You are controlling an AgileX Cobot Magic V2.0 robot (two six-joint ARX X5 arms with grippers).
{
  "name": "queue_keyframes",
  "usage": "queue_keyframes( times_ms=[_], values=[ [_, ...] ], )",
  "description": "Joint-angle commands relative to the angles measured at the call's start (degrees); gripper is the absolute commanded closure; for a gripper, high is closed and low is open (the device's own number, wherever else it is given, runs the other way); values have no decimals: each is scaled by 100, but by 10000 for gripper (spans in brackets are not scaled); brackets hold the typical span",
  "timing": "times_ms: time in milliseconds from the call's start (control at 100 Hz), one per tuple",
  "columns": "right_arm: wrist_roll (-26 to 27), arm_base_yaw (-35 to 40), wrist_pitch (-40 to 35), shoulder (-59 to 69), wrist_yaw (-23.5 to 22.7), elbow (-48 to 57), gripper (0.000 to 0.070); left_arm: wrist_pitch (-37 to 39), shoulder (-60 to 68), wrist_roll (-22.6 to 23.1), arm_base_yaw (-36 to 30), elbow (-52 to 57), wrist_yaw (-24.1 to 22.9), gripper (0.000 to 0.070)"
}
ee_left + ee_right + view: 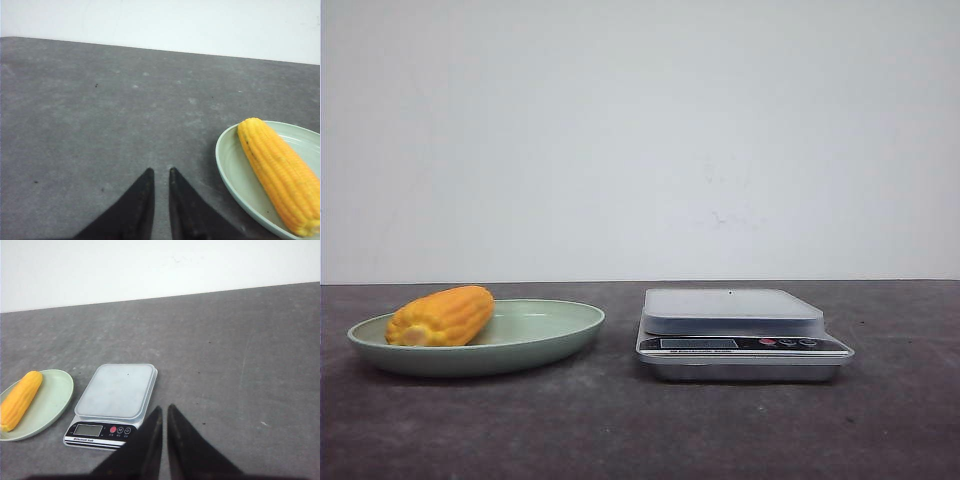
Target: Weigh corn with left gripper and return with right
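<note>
The orange-yellow corn (440,316) lies on its side on the left part of the pale green plate (565,330). In the left wrist view the corn (280,175) and plate (231,167) are off to one side of my left gripper (161,171), which is shut and empty above bare table. The silver kitchen scale (732,310) stands right of the plate with nothing on its platform. My right gripper (164,407) is shut and empty, hanging near the corner of the scale (117,390), with the corn (20,400) further off. Neither gripper shows in the front view.
A dark grey table (620,430) carries the plate and scale side by side, a small gap between them. A white wall (640,140) closes off the back edge.
</note>
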Motion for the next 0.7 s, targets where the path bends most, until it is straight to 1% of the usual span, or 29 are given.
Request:
queue_keyframes(
  times_ms=[0,320,440,480,540,630,690],
  values=[
    [52,20,63,11,2,59,691,-17,-4,94,0,-103,28,696],
    [46,20,63,11,4,59,691,-17,-4,94,0,-103,26,695],
    [-146,20,63,11,26,59,691,-17,-4,94,0,-103,28,695],
    [-315,4,105,11,111,57,691,-17,-4,94,0,-103,28,696],
    [-448,-190,229,-42,308,48,691,-17,-4,94,0,-103,28,696],
    [-660,-697,590,-177,297,-138,691,-17,-4,94,0,-103,26,696],
    [-824,-1093,1025,-361,293,-439,691,-17,-4,94,0,-103,28,696]
  ],
)
